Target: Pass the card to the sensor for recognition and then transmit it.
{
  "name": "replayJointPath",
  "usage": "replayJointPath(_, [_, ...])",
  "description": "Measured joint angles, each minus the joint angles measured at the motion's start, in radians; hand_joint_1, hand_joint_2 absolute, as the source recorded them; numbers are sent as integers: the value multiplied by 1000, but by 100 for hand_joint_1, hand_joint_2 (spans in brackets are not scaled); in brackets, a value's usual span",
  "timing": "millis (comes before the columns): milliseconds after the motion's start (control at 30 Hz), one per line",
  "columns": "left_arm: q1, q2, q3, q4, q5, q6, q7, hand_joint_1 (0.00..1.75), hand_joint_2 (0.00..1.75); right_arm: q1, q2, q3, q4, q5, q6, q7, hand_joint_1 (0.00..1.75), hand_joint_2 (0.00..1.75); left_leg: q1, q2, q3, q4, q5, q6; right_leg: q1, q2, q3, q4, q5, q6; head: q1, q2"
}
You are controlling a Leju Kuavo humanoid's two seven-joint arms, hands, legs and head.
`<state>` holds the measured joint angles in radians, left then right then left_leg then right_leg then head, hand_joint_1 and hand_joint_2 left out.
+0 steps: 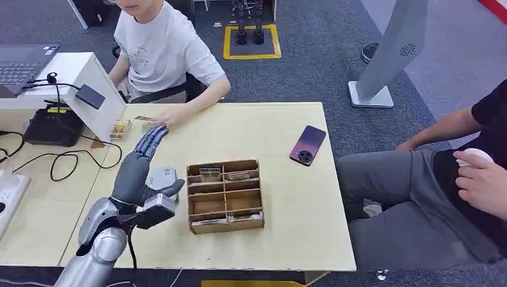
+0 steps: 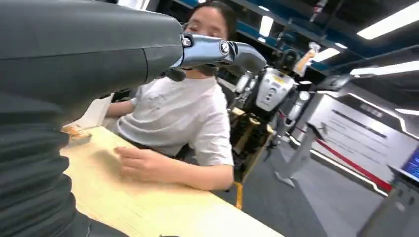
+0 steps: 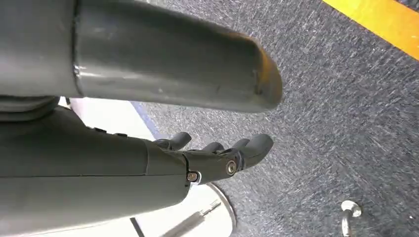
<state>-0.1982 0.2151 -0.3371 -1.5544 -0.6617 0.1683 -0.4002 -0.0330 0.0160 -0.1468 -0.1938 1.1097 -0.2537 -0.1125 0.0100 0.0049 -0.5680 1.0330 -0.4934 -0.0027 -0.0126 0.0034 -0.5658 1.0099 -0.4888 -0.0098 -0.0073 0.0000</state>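
A small card lies on the table at the fingertips of a seated person's hand. My left hand reaches over the table toward it, fingers stretched out and close together, holding nothing, its fingertips just short of the card. The dark sensor pad sits on the slanted face of a white box at the left. In the left wrist view my fingers point past the person's hand resting on the wooden table. My right hand hangs over carpet, fingers loosely bent, with nothing in them.
A wooden divided card box stands mid-table, with cards in several slots. A small stack of cards lies by the white box. A purple phone lies at the right. Cables and a black device are at the left. A second person sits to the right.
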Motion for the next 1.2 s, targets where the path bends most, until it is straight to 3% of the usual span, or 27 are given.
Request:
replayJointPath(167, [-2, 61, -100, -55, -179, -27, 60, 0, 175, -1, -1, -9, 0, 0, 1, -3, 0, 0, 0, 0, 0, 0, 1, 0, 0, 0, 0, 0, 1, -1, 0, 0])
replayJointPath(367, [-19, 109, -192, -66, -270, -16, 144, 0, 175, -2, -4, -14, 0, 7, 6, -2, 0, 0, 0, 0, 0, 0, 1, 0, 0, 0, 0, 0, 1, -1, 0, 0])
replayJointPath(733, [-76, 91, -242, -9, -278, -24, 206, 0, 175, -10, -5, -16, 0, 15, 8, -1, 0, 0, 0, 0, 0, 0, 1, 0, 0, 0, 0, 0, 1, -1, 0, 0])
replayJointPath(1000, [-128, 81, -242, 122, -211, -110, 220, 0, 175, -18, -5, -17, 0, 31, 10, 8, 0, 0, 0, 0, 0, 0, 1, 0, 0, 0, 0, 0, 1, -1, 0, 0])
replayJointPath(1200, [-157, 79, -242, 161, -190, -152, 225, 0, 175, -20, -5, -17, 0, 33, 12, 8, 0, 0, 0, 0, 0, 0, 1, 0, 0, 0, 0, 0, 1, -1, 0, 0])
